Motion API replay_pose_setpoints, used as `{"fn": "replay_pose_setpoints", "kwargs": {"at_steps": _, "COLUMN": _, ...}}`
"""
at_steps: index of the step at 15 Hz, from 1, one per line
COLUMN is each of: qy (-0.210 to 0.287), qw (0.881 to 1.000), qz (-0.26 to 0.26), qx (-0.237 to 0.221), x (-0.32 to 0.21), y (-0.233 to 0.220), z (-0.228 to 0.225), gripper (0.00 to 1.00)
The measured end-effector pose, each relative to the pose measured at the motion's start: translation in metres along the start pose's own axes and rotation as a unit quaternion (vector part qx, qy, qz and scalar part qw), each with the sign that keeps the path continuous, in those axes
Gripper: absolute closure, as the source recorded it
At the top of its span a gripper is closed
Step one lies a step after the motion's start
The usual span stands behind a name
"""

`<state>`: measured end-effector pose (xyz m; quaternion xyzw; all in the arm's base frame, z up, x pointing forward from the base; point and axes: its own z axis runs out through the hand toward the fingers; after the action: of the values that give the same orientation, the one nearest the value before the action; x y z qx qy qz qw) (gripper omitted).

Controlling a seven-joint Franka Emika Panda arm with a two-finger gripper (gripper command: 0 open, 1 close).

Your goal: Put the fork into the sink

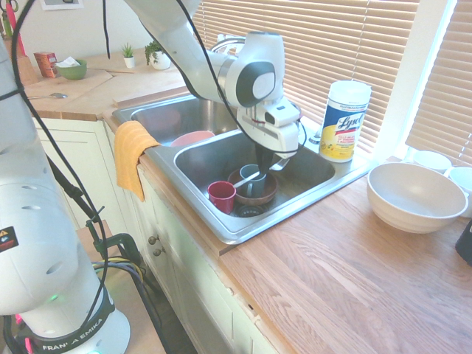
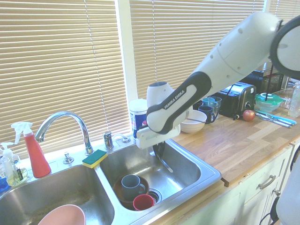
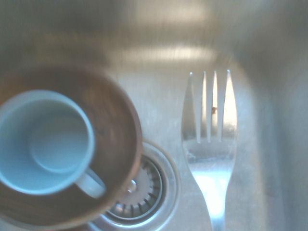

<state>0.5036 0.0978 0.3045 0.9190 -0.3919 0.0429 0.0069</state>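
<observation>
My tool (image 2: pixel 158 149): clamped on 1 fork (image 3: pixel 209 144) | in sink (image 1: pixel 335 177): 1 brown bowl (image 1: pixel 267 193), 1 blue mug (image 2: pixel 130 185), 1 red cup (image 1: pixel 221 195)

At centre frame the gripper (image 2: pixel 158 147), pinched on the fork (image 2: pixel 163 161), hangs inside the sink (image 2: pixel 187 174), right of a grey mug (image 2: pixel 130 185).

Counted in the nearer stainless-steel basin (image 1: pixel 310 193): one slim silver four-tined fork (image 3: pixel 210 144), one brown wooden bowl (image 1: pixel 268 193), one grey-blue mug (image 2: pixel 132 185) and one small red cup (image 1: pixel 221 196); the adjoining steel basin (image 2: pixel 56 192) holds one pink plastic bowl (image 2: pixel 62 216). Along the sink edge: one curved chrome faucet (image 2: pixel 65 123), one yellow-and-green sponge (image 2: pixel 94 158), one red spray bottle (image 2: pixel 33 151), one orange cloth (image 1: pixel 131 156) and one white-and-yellow wipes canister (image 1: pixel 344 122). On the wooden countertop (image 1: pixel 346 273): one large cream ceramic bowl (image 1: pixel 416 196), one black toaster (image 2: pixel 239 99) and one red apple (image 2: pixel 248 115).
</observation>
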Motion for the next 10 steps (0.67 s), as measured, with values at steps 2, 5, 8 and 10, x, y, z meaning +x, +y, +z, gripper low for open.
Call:
{"fn": "replay_pose_setpoints", "kwargs": {"at_steps": 2, "qy": -0.002, "qw": 1.000, "qz": -0.015, "qx": -0.006, "x": -0.001, "y": -0.001, "z": 0.032, "gripper": 1.00}}
{"fn": "replay_pose_setpoints", "kwargs": {"at_steps": 5, "qy": -0.006, "qw": 1.000, "qz": -0.029, "qx": -0.006, "x": -0.006, "y": -0.006, "z": 0.074, "gripper": 1.00}}
{"fn": "replay_pose_setpoints", "kwargs": {"at_steps": 8, "qy": -0.013, "qw": 0.999, "qz": -0.032, "qx": -0.008, "x": -0.004, "y": -0.021, "z": 0.110, "gripper": 1.00}}
{"fn": "replay_pose_setpoints", "kwargs": {"at_steps": 10, "qy": -0.020, "qw": 0.999, "qz": -0.032, "qx": -0.010, "x": -0.006, "y": -0.031, "z": 0.130, "gripper": 1.00}}
